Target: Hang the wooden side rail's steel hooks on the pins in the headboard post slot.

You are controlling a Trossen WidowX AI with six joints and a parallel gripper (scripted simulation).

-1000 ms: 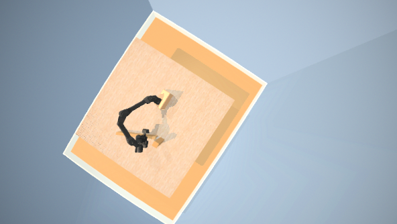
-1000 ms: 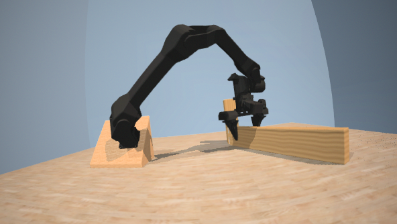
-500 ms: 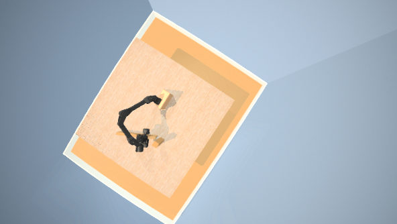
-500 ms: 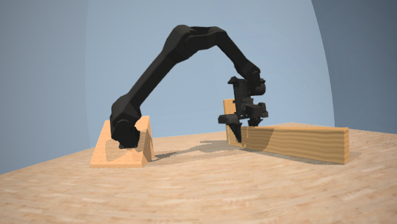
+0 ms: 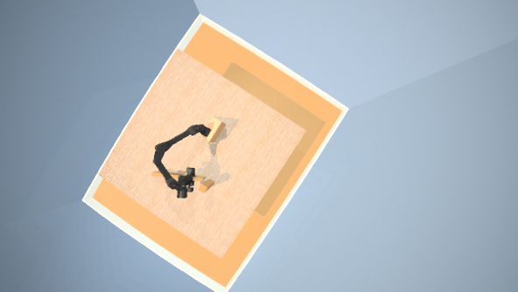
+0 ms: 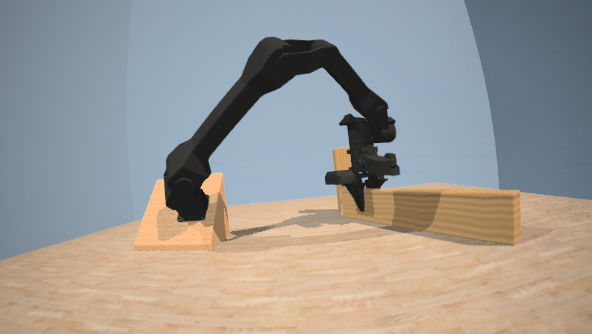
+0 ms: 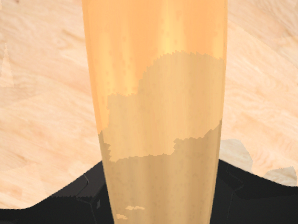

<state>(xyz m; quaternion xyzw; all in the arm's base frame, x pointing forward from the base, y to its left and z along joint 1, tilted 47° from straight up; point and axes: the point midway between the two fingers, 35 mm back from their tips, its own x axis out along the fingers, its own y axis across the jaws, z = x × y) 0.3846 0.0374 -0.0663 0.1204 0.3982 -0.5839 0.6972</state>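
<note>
The wooden side rail [image 5: 158,174] [image 6: 470,212] [image 7: 150,30] stands on its narrow edge on the table. Its far end points away from the headboard post [image 5: 206,186] [image 6: 341,157], which stands upright at the other end. My gripper [image 6: 369,194] [image 7: 152,152] points down and is shut on the rail close to its post-side end, one finger on each side. In the wrist view the rail runs lengthwise up the picture between the fingers. The steel hooks, the slot and the pins cannot be made out; the gripper and rail hide much of the post.
The arm's base sits on a sloped wooden block [image 5: 216,131] [image 6: 145,235], and the arm arches from there over to the rail. The wooden table top [image 5: 245,175] [image 6: 300,290] lies under everything, with a pale border wall [image 5: 276,60] around the orange floor area in the top view.
</note>
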